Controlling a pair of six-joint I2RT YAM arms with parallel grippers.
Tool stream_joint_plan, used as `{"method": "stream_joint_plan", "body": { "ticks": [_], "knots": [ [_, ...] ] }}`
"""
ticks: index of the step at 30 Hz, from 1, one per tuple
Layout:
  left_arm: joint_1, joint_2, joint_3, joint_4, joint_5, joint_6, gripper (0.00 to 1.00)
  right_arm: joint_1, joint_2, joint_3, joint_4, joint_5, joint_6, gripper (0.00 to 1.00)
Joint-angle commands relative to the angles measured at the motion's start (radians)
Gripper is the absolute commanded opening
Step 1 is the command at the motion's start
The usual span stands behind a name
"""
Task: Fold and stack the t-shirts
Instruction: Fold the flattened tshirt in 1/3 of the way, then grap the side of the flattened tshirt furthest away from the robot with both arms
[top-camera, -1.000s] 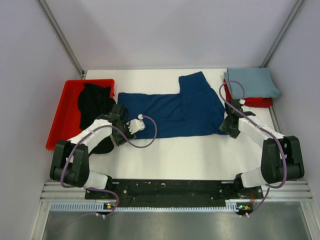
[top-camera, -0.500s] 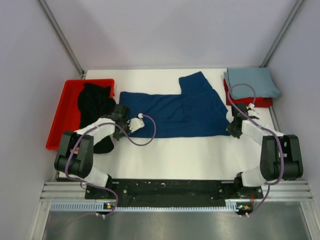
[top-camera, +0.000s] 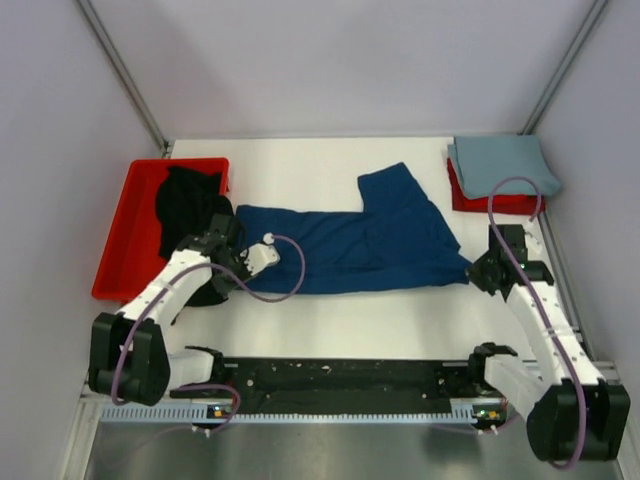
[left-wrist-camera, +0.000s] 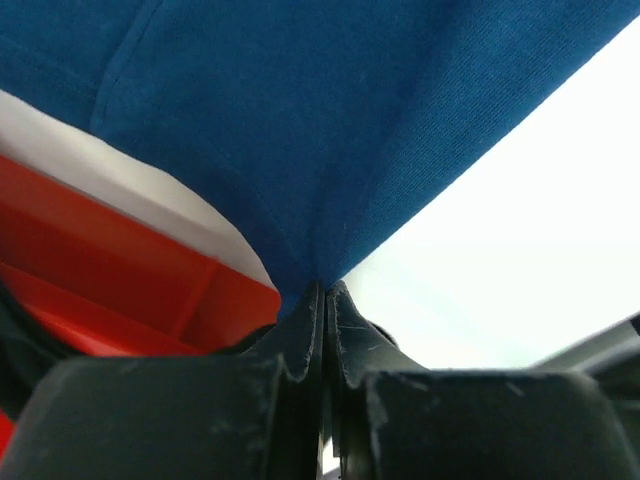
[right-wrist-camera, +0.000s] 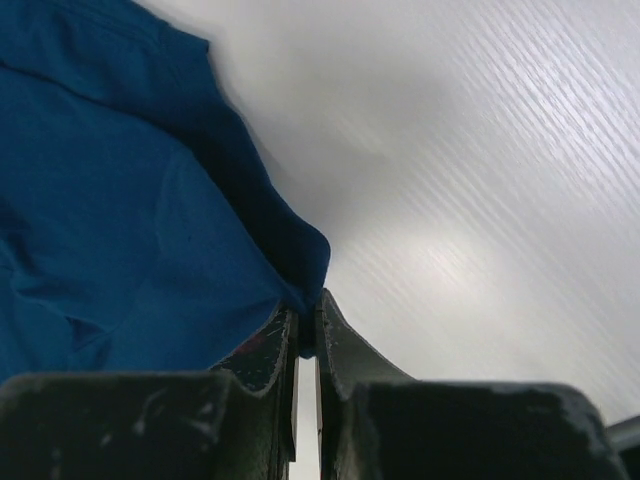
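Both just clamped shut: left gripper pinches navy t-shirt corner beside red tray, right gripper the opposite corner; fold probably starting.

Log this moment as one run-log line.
left claw: shut on navy t-shirt edge | right claw: shut on its other end | black t-shirt: bunched in red tray | grey-blue t-shirt: folded, far right

The white bench carries a navy t-shirt spread across mid-frame, a red tray at left, and a folded red t-shirt under the grey-blue one at upper right.
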Motion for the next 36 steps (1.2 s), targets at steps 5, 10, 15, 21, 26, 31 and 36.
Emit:
{"method": "stream_joint_plan", "body": {
  "ticks": [5, 10, 15, 21, 26, 31, 36],
  "knots": [
    [0.007, -0.070, -0.012, -0.308, 0.095, 0.020, 0.00, -0.018, -0.280, -0.080, -0.268, -0.047, 0.221, 0.00],
    [0.002, -0.084, 0.025, -0.412, 0.167, 0.051, 0.00, -0.018, -0.355, -0.047, -0.395, 0.044, 0.290, 0.00],
    [-0.007, -0.067, 0.053, -0.477, 0.208, 0.086, 0.30, -0.016, -0.393, 0.004, -0.533, 0.156, 0.385, 0.12],
    [-0.002, -0.001, 0.324, -0.424, 0.224, 0.002, 0.43, -0.018, -0.416, 0.205, -0.402, 0.348, 0.259, 0.68],
    [0.022, 0.216, 0.571, -0.242, 0.150, -0.147, 0.51, -0.016, -0.265, 0.214, 0.168, 0.085, -0.088, 0.77],
    [0.071, 0.488, 0.810, -0.259, 0.184, -0.218, 0.49, 0.038, 0.181, 0.450, 0.298, -0.166, -0.378, 0.74],
    [0.108, 0.658, 0.910, -0.256, 0.194, -0.230, 0.49, 0.134, 0.640, 0.794, 0.171, -0.209, -0.610, 0.67]
  ]
}}
